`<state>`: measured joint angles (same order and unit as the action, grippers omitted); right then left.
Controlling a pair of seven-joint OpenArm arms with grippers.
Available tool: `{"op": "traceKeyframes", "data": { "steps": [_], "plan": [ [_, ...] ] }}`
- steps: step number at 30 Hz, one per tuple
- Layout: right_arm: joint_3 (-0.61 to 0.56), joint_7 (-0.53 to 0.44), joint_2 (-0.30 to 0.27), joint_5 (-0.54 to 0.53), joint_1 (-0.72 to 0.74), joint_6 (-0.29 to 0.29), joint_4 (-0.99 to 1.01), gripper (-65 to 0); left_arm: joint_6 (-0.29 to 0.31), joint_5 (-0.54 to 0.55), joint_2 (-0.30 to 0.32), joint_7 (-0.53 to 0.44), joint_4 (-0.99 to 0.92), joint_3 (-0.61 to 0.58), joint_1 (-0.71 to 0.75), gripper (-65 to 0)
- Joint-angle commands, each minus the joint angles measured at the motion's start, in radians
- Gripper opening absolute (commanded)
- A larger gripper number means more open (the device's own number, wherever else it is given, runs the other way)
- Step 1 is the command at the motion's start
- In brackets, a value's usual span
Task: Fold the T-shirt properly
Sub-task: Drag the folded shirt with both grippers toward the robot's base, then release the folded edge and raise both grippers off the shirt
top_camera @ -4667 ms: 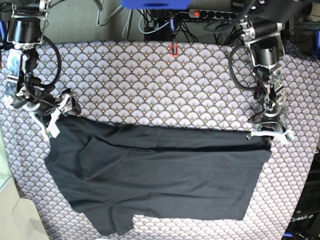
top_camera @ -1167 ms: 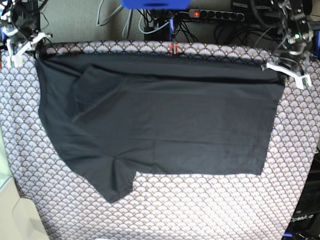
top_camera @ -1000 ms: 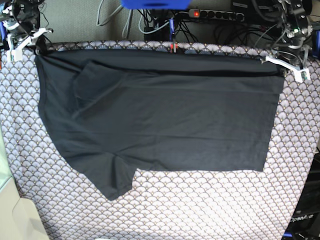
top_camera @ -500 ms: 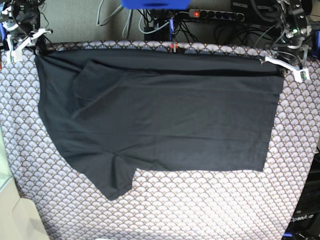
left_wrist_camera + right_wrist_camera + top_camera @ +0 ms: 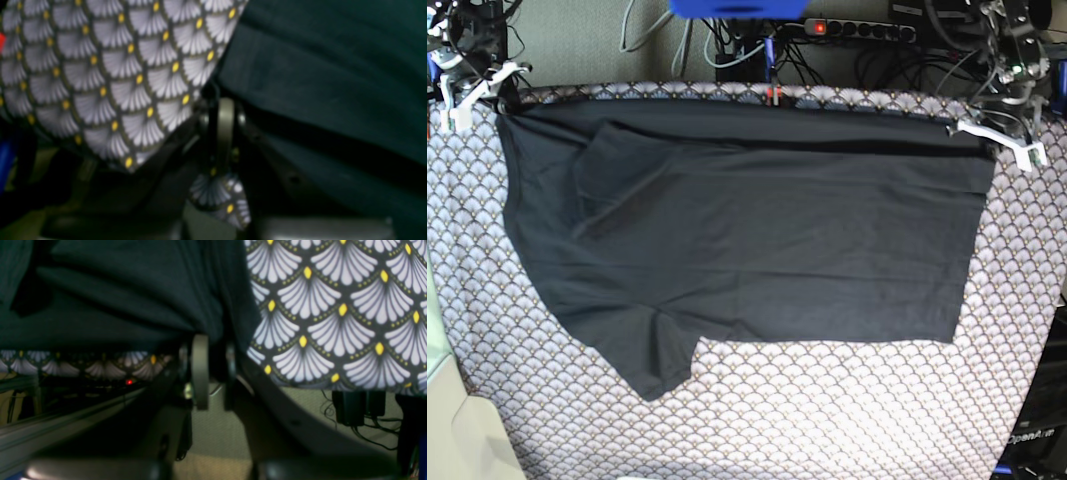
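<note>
The black T-shirt point(image 5: 747, 230) lies spread flat across the far half of the patterned table, with a sleeve point(image 5: 657, 365) pointing toward the near left. My left gripper point(image 5: 992, 138) is shut on its far right corner. My right gripper point(image 5: 489, 92) is shut on its far left corner. In the left wrist view the gripper point(image 5: 223, 101) pinches dark cloth point(image 5: 333, 66) at the table's edge. In the right wrist view the gripper point(image 5: 215, 340) pinches the cloth point(image 5: 116, 290) the same way. No white tag shows.
The table is covered with a fan-patterned cloth point(image 5: 827, 420). A small red clip point(image 5: 775, 97) sits at the far edge. A power strip point(image 5: 857, 30) and cables lie behind the table. A pale surface point(image 5: 442, 420) borders the near left.
Since 4.7 s ago both grippers have dragged the T-shirt from the near half to the table's far edge. Over the last second almost nothing has moved.
</note>
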<state>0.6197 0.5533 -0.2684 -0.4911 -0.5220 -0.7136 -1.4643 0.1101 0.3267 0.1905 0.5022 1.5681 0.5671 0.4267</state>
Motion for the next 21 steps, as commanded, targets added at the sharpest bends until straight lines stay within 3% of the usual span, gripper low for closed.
{"op": "traceKeyframes", "data": {
  "steps": [1, 11, 21],
  "plan": [
    [-0.002, 0.057, -0.006, 0.053, -0.008, 0.015, 0.004, -59.7, -0.008, -0.008, 0.016, -0.021, 0.004, 0.011, -0.004, -65.0],
    [0.006, 0.063, -0.006, 0.052, 0.009, 0.015, 0.009, -28.7, -0.005, -0.007, 0.016, -0.023, -0.016, 0.011, -0.016, -65.0],
    [0.038, 0.063, -0.004, 0.047, 0.009, 0.015, 0.003, -27.2, -0.003, -0.005, -0.003, -0.023, -0.007, 0.009, -0.016, -65.0]
  ]
}}
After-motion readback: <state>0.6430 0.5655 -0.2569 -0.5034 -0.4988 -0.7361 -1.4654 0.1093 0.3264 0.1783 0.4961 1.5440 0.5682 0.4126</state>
